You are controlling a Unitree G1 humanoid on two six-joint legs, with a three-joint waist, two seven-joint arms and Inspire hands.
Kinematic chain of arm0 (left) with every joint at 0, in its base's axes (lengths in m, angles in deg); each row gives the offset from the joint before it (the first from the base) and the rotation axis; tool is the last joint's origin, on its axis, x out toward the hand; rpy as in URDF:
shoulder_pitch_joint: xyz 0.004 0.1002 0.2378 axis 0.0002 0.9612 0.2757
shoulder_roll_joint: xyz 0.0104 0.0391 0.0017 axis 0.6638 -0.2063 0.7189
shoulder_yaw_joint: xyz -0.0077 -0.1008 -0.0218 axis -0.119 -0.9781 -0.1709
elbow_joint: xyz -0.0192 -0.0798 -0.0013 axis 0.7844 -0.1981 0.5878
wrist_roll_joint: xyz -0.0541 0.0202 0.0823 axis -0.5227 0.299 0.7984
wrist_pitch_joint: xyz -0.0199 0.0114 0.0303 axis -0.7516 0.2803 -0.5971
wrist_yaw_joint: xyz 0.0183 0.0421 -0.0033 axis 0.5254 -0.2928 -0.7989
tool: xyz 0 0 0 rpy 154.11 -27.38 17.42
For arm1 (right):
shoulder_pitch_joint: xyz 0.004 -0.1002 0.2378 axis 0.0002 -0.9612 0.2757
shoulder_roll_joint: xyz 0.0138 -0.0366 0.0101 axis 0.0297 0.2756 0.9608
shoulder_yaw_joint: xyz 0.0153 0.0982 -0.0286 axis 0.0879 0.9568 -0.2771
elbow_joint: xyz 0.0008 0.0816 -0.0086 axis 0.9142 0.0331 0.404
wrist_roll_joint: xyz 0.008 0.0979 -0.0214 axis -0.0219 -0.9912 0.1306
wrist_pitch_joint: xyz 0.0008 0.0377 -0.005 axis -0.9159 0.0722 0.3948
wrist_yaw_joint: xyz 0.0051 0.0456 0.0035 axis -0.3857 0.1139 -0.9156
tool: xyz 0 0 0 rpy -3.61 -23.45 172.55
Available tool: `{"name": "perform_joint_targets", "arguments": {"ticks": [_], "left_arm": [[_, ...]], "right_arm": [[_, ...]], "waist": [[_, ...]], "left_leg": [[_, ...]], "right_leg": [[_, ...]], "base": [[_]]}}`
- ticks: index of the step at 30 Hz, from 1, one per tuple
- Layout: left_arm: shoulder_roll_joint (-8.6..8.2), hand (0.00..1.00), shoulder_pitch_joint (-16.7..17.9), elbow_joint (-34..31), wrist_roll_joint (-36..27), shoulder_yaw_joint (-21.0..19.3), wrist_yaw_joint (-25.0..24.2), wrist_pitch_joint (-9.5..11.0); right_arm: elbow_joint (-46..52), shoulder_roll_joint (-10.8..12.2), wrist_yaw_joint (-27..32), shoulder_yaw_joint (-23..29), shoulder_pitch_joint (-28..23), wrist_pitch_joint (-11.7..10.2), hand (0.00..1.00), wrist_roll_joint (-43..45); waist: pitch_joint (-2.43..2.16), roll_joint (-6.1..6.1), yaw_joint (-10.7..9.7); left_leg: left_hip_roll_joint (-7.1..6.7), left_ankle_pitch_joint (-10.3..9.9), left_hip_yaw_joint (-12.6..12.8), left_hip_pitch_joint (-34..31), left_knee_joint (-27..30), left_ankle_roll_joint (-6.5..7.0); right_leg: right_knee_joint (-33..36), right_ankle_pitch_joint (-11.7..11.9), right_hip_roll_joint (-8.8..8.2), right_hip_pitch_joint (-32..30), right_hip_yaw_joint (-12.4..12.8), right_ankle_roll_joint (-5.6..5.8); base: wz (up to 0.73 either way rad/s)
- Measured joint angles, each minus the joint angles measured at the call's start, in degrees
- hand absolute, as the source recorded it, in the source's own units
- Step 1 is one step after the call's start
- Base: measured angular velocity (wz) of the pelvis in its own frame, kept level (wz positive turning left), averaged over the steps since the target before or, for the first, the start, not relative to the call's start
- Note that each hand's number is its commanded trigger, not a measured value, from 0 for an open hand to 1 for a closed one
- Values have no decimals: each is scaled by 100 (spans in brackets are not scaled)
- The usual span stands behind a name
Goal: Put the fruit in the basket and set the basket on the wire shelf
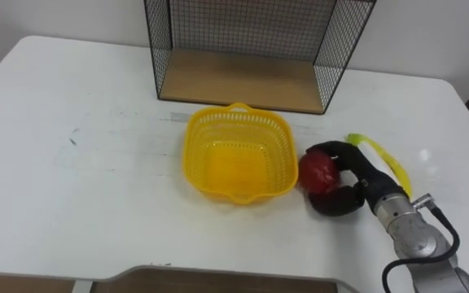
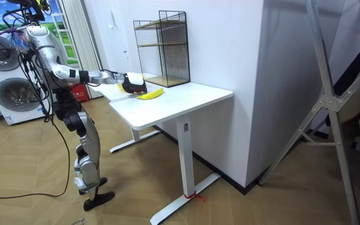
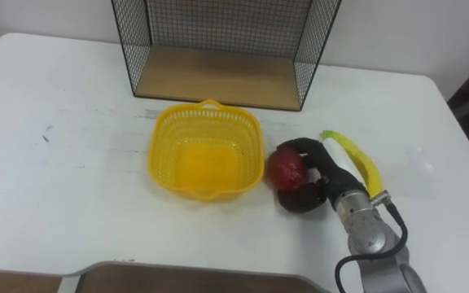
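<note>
A round, glossy red apple (image 1: 318,171) lies toward the table's (image 1: 72,163) right edge, just beside the yellow basket (image 1: 236,111), with the right hand (image 1: 350,185) curled round it. The hand partly hides a banana (image 1: 391,164). The wire shelf (image 1: 238,81) at the far edge is cut off above.

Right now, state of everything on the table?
basket: upright, empty.
apple: not yet held, beside the basket.
right hand: closing on the apple.
banana: lying loose on the table.
shelf: upright, bottom board bare.
</note>
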Motion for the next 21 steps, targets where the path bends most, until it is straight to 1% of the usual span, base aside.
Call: {"name": "perform_joint_targets", "arguments": {"ticks": [4, 7, 15, 16, 21], "left_arm": [[0, 0, 2, 10, 0, -2, 0, 5], [0, 0, -6, 19, 0, -2, 0, 5], [-2, 0, -12, 24, 6, 1, -1, 4], [-1, 0, -12, 25, 5, 2, -1, 3], [10, 0, -12, 26, 0, 0, -1, 3]], "right_arm": [[-94, 2, 46, -7, 25, -12, 100, 63], [-95, 3, 50, -8, 4, -56, 100, 60], [-100, 12, 126, -8, -10, -57, 100, 29], [-100, 11, 137, -9, -14, -57, 100, 11], [-23, 8, 141, -9, -20, -52, 100, -55]], "waist": [[-8, -8, 72], [-15, -16, 67], [-22, -21, 70], [-39, -47, 69], [-42, -49, -10]], "left_leg": [[-3, 0, -2, -17, 21, 0], [-2, 0, -3, -27, 36, -1], [-2, 0, -6, -39, 38, -1], [-2, 0, -5, -39, 38, -1], [0, 0, -7, -47, 36, -1]], "right_leg": [[2, 1, -3, 0, -3, -1], [9, 4, -3, 5, -6, -4], [5, 4, -5, 4, -12, -4], [5, 5, -6, 4, -12, -4], [5, 5, -6, 1, -12, -2]], "base": [[0], [0], [0], [0], [0]]}}
